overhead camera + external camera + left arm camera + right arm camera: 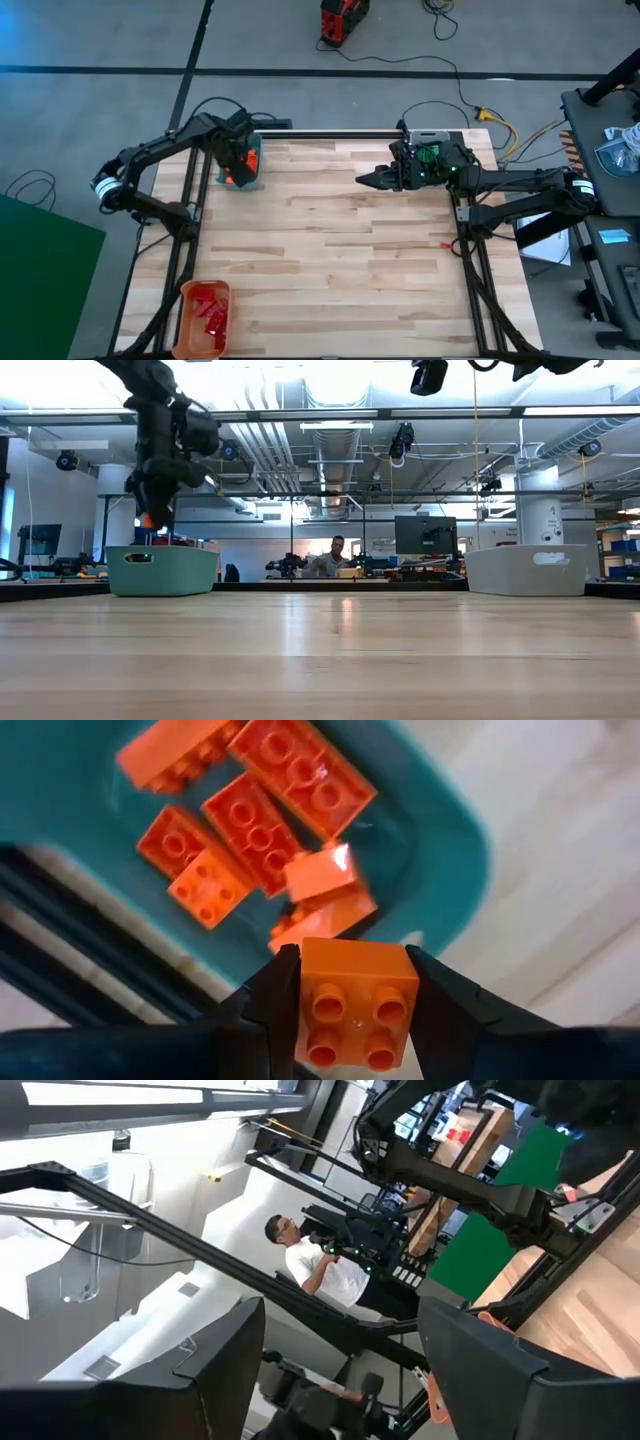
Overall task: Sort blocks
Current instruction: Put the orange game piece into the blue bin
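My left gripper [352,960] hangs over the teal bin [254,172] at the table's far left corner, shut on an orange four-stud block [355,1005]. Several orange blocks [255,830] lie in that bin below it. The low view shows the same gripper [150,512] a little above the bin's rim [160,550]. My right gripper [362,179] is open and holds nothing; it is raised near the grey bin [452,137] at the far right, which holds green blocks [430,155]. Red blocks [210,310] lie in the orange bin [185,322] at the near left. My left gripper pinches the orange block by two opposite side faces [306,988], one finger [268,1005] on each. The fingers point down from above. The block is lifted clear over the teal bin, its studs toward the wrist camera.
The wooden tabletop [340,260] stretches between the three bins. Dark frame rails [330,133] run along the far edge and down both sides. In the low view a person [335,555] sits in the room beyond the table.
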Controlling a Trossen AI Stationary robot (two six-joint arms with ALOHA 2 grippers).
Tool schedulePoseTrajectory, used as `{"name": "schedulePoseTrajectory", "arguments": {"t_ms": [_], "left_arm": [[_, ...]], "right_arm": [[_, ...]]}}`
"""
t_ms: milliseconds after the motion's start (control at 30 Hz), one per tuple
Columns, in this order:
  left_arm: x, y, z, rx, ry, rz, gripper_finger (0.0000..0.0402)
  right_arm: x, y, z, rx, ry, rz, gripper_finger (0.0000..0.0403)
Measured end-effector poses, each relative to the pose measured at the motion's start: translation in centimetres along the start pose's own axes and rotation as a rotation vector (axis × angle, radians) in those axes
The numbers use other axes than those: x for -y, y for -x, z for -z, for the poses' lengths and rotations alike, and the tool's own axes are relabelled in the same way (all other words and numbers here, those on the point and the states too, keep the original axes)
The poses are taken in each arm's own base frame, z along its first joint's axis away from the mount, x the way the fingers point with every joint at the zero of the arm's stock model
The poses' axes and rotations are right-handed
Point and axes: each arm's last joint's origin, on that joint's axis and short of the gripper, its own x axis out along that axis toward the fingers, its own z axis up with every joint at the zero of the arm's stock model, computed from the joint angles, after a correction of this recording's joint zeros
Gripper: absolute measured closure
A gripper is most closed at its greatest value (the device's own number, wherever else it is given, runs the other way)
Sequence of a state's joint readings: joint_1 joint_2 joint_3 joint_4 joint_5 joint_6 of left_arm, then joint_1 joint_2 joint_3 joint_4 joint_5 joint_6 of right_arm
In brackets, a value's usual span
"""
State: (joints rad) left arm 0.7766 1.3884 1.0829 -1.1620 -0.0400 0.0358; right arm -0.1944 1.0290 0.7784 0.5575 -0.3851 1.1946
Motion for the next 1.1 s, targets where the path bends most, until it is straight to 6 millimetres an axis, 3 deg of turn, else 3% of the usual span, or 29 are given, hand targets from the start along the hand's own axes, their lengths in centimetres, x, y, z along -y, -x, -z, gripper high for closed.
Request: {"name": "schedulePoseTrajectory", "arguments": {"t_ms": [467,800,1100], "left_arm": [[-2.3,-1.5,-0.3,0.001,0.048,-0.066,0.0271],[-4.0,-3.8,-0.4,-0.144,0.391,-0.042,0.0271],[-4.1,-4.5,-0.8,-0.158,0.444,-0.041,0.0262]], "right_arm": [[0.0,0.0,0.0,0.0,-0.002,0.0,0.0148],[0.0,0.0,0.0,0.0,-0.002,-0.001,0.0152],[0.0,0.0,0.0,0.0,0.001,-0.001,0.0153]]}}
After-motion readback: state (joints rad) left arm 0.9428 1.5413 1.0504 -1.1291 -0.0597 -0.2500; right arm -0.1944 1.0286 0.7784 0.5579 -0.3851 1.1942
